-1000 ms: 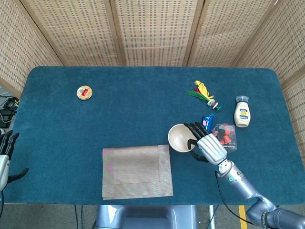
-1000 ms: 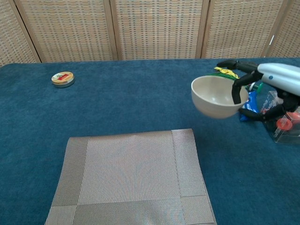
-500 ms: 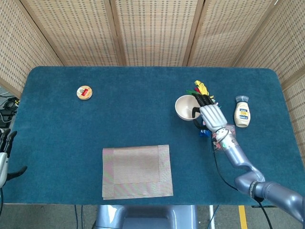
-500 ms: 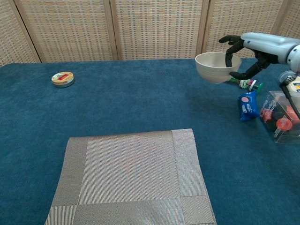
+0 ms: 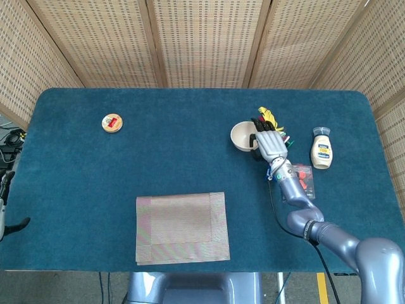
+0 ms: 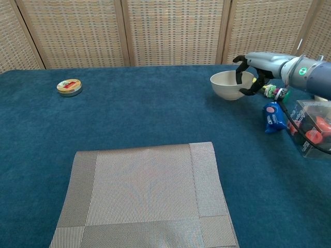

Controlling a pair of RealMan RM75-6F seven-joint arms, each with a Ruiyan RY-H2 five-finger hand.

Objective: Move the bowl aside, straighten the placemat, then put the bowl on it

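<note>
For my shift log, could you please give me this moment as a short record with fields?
bowl: cream round bowl at far right of the table, low on or just above the blue cloth
right hand: right hand grips the bowl's rim
left hand: left hand at the table's left edge, holds nothing
placemat: grey woven placemat near front edge, slightly askew
nearby: flat round tin at far left

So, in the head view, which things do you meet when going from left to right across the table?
Round tin → placemat → bowl → right hand holding the bowl's rim → mayonnaise bottle.
</note>
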